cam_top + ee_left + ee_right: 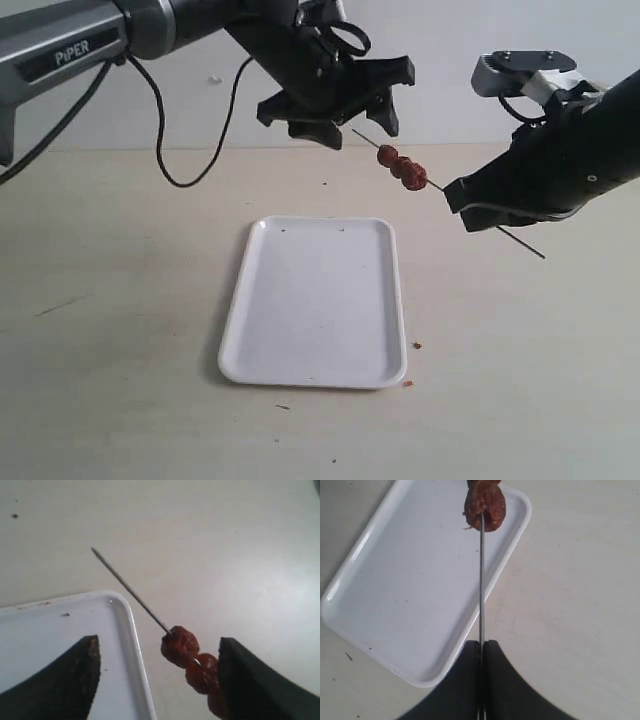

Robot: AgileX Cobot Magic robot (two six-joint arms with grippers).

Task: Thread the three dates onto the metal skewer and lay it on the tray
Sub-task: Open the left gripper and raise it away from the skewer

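Of the three dates (402,168), the right wrist view shows whole only the one nearest the right tool (481,647) — the others sit behind it, cut by the picture's edge. The metal skewer (481,580) disappears between that tool's pressed-together fingers (460,685). In the left wrist view the last date slips behind a finger of the left tool (156,642) — and the tray (132,645) runs out of frame.

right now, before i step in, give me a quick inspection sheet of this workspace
surface: pale tabletop
job's things: three dates threaded on the metal skewer, held in the air; tray flat on the tabletop, nothing laid on it
clutter: reddish crumbs right of the tray
grippers: left gripper open, holding nothing; right gripper shut on the skewer
cables: black cable looping down from the left arm
surroundings: plain light wall behind
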